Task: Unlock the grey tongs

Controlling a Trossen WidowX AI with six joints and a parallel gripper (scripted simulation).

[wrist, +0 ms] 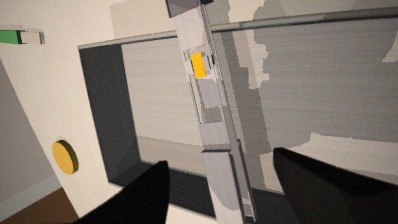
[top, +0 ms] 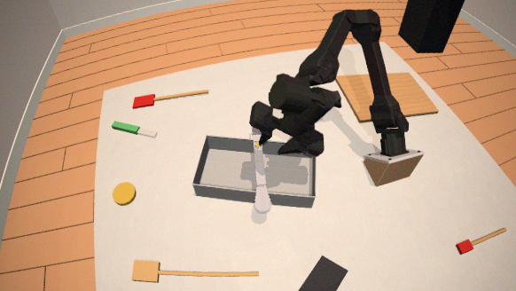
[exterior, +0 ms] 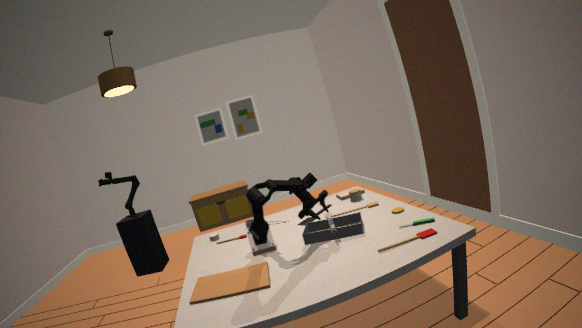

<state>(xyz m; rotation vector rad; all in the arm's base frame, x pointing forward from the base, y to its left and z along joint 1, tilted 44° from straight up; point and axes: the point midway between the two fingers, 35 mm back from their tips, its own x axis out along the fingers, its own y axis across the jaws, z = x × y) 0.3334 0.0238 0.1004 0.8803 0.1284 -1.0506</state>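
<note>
The grey tongs (top: 260,169) (exterior: 331,224) (wrist: 206,107) lie closed across the roasting tin (top: 235,193) (exterior: 320,235) (wrist: 107,110), their scalloped end past the near wall in the top view. A small yellow mark shows near their other end. My gripper (top: 270,148) (exterior: 323,215) (wrist: 221,162) is open and empty above the tin. In the wrist view its two fingertips stand on either side of the tongs' body, without visible contact; their exact height above it is hard to tell. The wooden board (top: 412,93) (exterior: 230,285) lies on the table, with nothing on it but shadow.
A red spatula (top: 144,101), a green-handled tool (top: 125,128) (wrist: 10,36) and a yellow disc (top: 123,193) (wrist: 65,157) lie left of the tin in the top view. A wooden turner (top: 146,271) and a dark flat object (top: 324,272) lie in front. A small red-headed tool (top: 465,247) lies right.
</note>
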